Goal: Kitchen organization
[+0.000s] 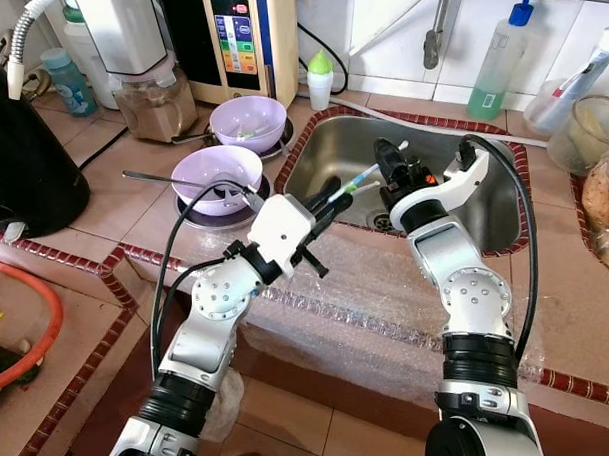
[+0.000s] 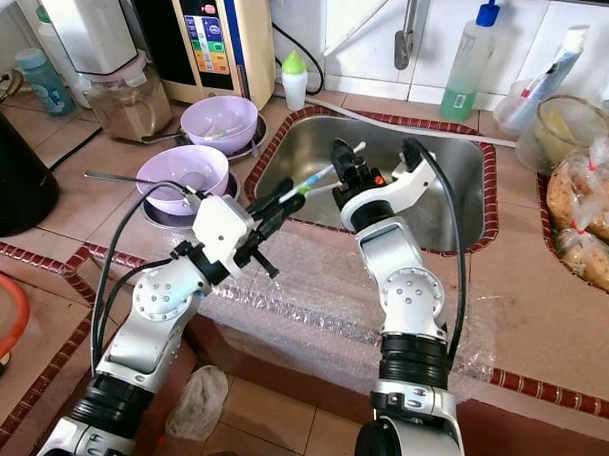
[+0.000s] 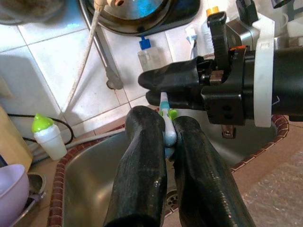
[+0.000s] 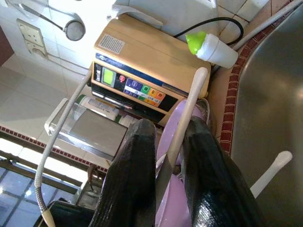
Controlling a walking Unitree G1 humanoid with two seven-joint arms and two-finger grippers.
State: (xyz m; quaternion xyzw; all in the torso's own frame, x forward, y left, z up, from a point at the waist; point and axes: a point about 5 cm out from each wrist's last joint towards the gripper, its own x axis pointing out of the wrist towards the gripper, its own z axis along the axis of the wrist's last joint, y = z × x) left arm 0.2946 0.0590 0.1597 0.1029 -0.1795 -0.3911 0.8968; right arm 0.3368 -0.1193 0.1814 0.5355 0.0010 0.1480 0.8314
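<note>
I have both arms raised over the steel sink (image 1: 504, 206), which sits in a tiled counter (image 1: 114, 210) edged with red-brown trim. My left gripper (image 1: 335, 194) is clamped on a pair of joined white chopsticks with blue and green parts; its 2 fingers (image 3: 142, 156) press the chopsticks from both sides, and they point out over the basin toward the right arm. My right gripper (image 1: 386, 157) hangs just beside it above the basin, pinching a thin cream-white stick (image 4: 182, 127) between its 2 black fingers (image 4: 130, 179); I cannot tell what that stick is. The 2 grippers sit very near each other, tips almost meeting. On the counter left of the sink stand 2 lilac bowls (image 1: 217, 176), the nearer 1 with a long metal utensil (image 1: 163, 177) resting across its rim. A small white bottle with a green cap (image 1: 320, 79) stands by the sink's back corner, and a green soap bottle (image 1: 499, 66) stands behind the basin.
</note>
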